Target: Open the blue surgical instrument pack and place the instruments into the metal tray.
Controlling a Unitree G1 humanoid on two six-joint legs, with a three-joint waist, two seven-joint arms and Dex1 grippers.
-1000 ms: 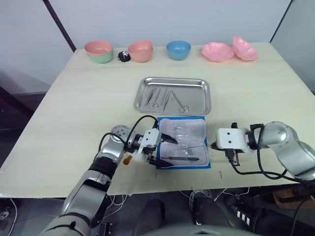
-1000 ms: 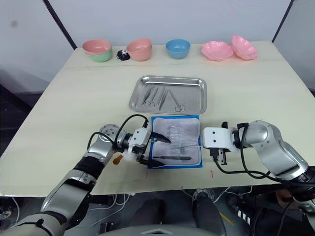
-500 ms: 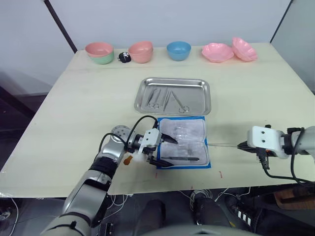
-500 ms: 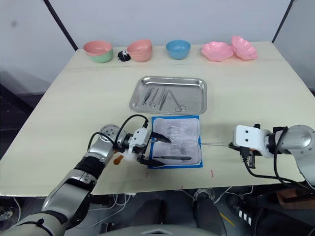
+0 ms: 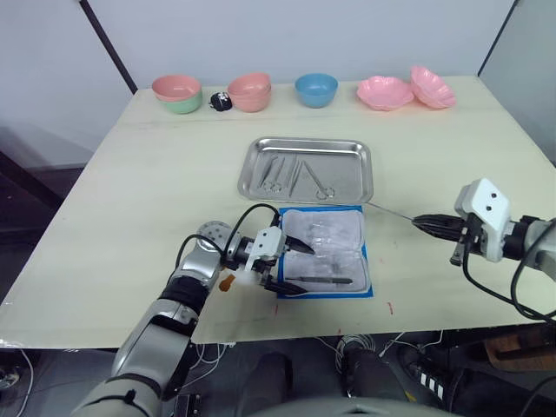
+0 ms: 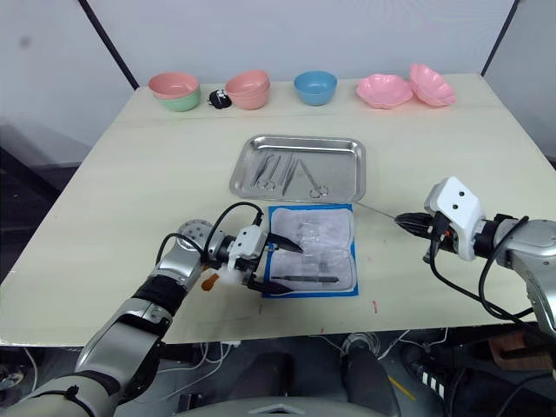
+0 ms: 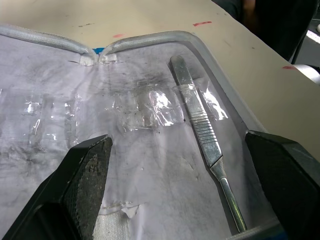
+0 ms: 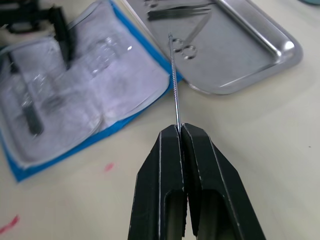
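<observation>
**Inspector:** Left side first?

**Assistant:** Left gripper [image 5: 280,264] spread wide over the open blue surgical instrument pack [image 5: 325,251], which lies near the surface's front edge. One flat handle [image 7: 199,119] sits under a clear strap: rigid, slick, light; best gripped at its ribbed middle.

**Inspector:** Centre?

**Assistant:** Metal tray [image 5: 306,145] just behind the pack, several instruments [image 5: 294,174] inside.

**Inspector:** Right?

**Assistant:** Right gripper [image 8: 179,131] pressed together on a thin probe [image 8: 174,80], its tip toward the tray. Likely springy and apt to slip.
</observation>
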